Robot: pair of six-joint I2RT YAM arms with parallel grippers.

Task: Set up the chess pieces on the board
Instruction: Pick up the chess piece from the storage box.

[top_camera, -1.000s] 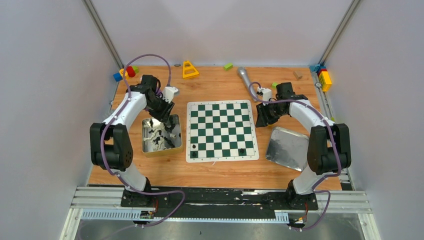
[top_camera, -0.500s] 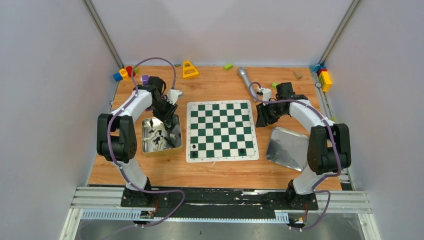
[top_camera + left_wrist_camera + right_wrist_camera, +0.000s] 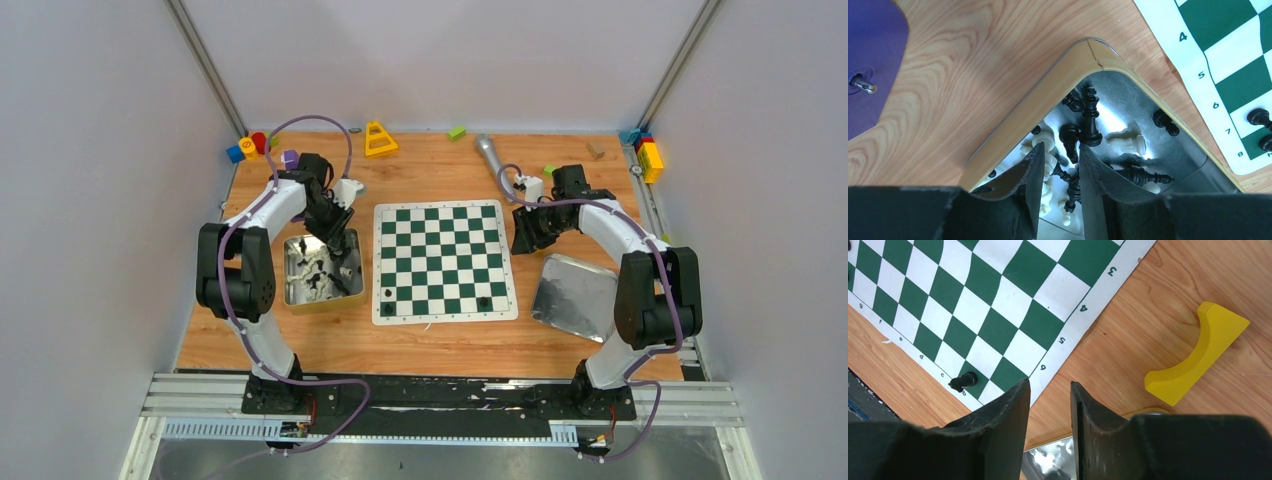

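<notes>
Chess pieces (image 3: 1088, 120) lie heaped in the metal tin (image 3: 1048, 95) beside the board (image 3: 443, 262) as the left pincer (image 3: 1058, 165), newly lowered and narrowed, nears a black piece (image 3: 1069, 142), signalling a pickup; the right pincer (image 3: 1048, 390) hangs part-open, empty.

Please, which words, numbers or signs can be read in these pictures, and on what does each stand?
"4", "5", "6", "7", "8": white border of the board, left wrist view.
"3", "4", "5", "6": same border, right wrist view.
"g", "f", "e", "d", "c": its neighbouring edge, right wrist view.
Top view: border marks too small to read.
</notes>
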